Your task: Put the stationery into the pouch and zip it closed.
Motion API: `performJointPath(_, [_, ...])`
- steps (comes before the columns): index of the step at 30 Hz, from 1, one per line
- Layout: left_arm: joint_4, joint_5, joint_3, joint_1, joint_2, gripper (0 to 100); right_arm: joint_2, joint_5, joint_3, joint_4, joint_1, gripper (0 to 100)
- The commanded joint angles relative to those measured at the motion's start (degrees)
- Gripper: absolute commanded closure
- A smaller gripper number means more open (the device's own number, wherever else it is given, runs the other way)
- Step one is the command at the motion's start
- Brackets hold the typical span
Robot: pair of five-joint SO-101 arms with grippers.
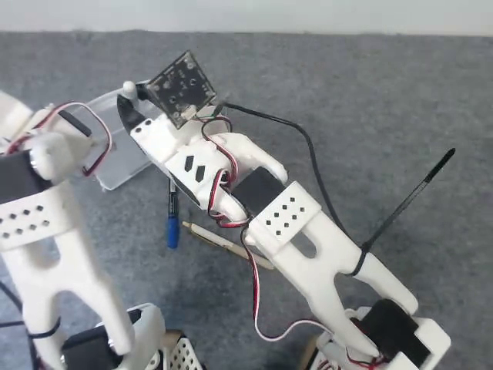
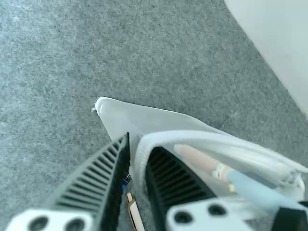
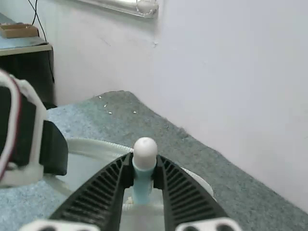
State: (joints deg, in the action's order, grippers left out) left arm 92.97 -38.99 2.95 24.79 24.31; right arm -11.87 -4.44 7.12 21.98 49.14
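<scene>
While the left gripper (image 2: 139, 145) pinches the rim of the pouch (image 2: 144, 120) to hold its mouth open, the right gripper (image 3: 143, 166) grips a light blue pen (image 3: 144, 151) upright over it, ready to drop in. A dark blue pen (image 1: 172, 220) and a pencil (image 1: 223, 240) lie on the surface (image 1: 385, 100).

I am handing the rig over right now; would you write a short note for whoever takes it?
Left end effector: shut on the rim of the pouch, whose mouth is open.
Right end effector: shut on a light blue pen, upright over the pouch.
On the carpet beside the pouch: a blue-capped pen and a beige pen.
Done: one pen picked up, not yet released.
Left: drop it in, load the other two, zip the pouch closed.
</scene>
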Motion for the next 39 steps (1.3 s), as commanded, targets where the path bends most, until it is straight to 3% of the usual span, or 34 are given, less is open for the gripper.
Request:
performJointPath(1, [-0.4,0.4,-0.1,0.0,0.4,99,-4.0,-4.9,-0.9,1.9,0.5,99.2])
performJointPath(31, [-2.4,0.4,-1.6,-0.1,0.4,99,-4.4,-6.2,-3.0,4.2,0.6,99.1])
performJointPath(39, [-2.4,0.4,-1.6,-0.1,0.4,99,-4.4,-6.3,-5.7,11.0,0.4,82.2])
